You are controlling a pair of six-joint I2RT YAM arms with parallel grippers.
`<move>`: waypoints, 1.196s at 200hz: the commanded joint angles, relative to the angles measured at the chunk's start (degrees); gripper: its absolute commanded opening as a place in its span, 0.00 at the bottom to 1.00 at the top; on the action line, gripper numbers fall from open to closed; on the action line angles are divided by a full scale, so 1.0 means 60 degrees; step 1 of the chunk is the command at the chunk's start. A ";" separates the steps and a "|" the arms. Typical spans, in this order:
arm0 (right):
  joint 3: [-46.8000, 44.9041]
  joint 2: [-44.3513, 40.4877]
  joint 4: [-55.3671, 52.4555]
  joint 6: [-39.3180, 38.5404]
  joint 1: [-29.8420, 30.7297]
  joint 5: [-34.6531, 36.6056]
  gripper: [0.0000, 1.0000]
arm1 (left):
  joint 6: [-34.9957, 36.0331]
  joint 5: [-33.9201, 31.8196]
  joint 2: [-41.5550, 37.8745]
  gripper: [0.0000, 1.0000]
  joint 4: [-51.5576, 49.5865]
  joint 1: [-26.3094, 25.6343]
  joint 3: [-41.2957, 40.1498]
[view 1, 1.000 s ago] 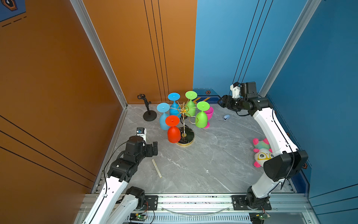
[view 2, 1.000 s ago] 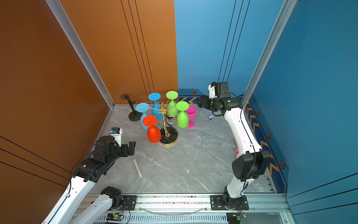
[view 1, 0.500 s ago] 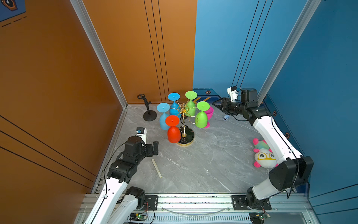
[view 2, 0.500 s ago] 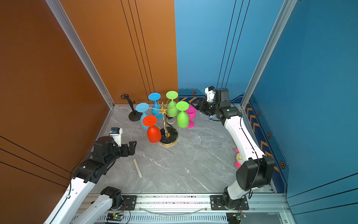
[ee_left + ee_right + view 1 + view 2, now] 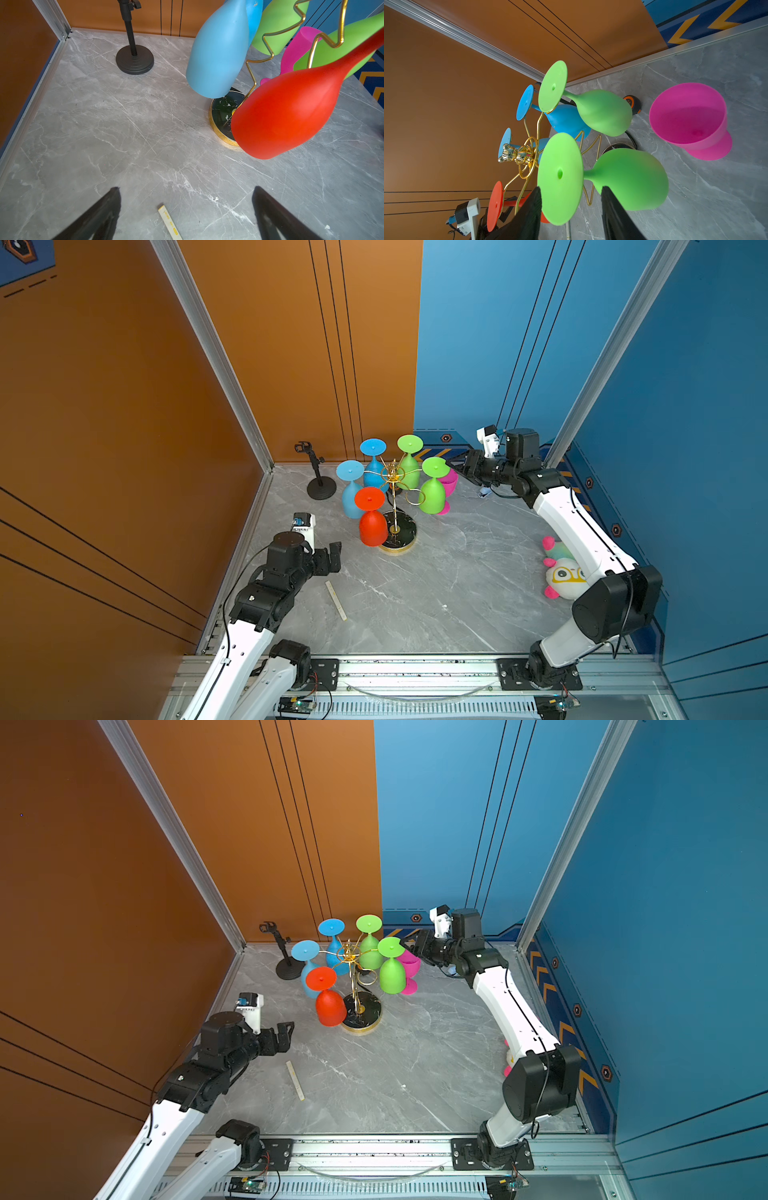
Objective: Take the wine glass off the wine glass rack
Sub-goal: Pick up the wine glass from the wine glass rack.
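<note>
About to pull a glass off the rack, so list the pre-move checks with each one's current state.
1. Right gripper lined up on the nearer green glass, jaws apart: ok.
2. Jaws closed on its stem: not ok, not yet.
3. That glass hangs upside down from the wine glass rack: ok.
4. Pink glass standing on the table beside it, out of the pull path: cannot tell.
5. Left gripper open, empty, apart from the rack: ok.
</note>
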 commanded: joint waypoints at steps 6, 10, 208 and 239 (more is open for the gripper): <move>0.0052 0.0218 0.0357 0.0128 0.0102 -0.0086 0.46 | -0.0058 0.0248 -0.0084 0.99 0.0207 0.0161 -0.0141; 0.0054 0.0240 0.0363 0.0141 0.0103 -0.0098 0.46 | -0.0057 0.0242 -0.0088 0.99 0.0218 0.0171 -0.0143; -0.0137 0.0505 0.0975 0.0692 0.0236 -0.0397 0.19 | -0.0106 0.0446 -0.0161 0.99 0.0247 0.0394 -0.0157; -0.0232 0.0462 0.1147 0.0852 0.0229 -0.0464 0.16 | -0.0106 0.0446 -0.0160 0.99 0.0248 0.0396 -0.0158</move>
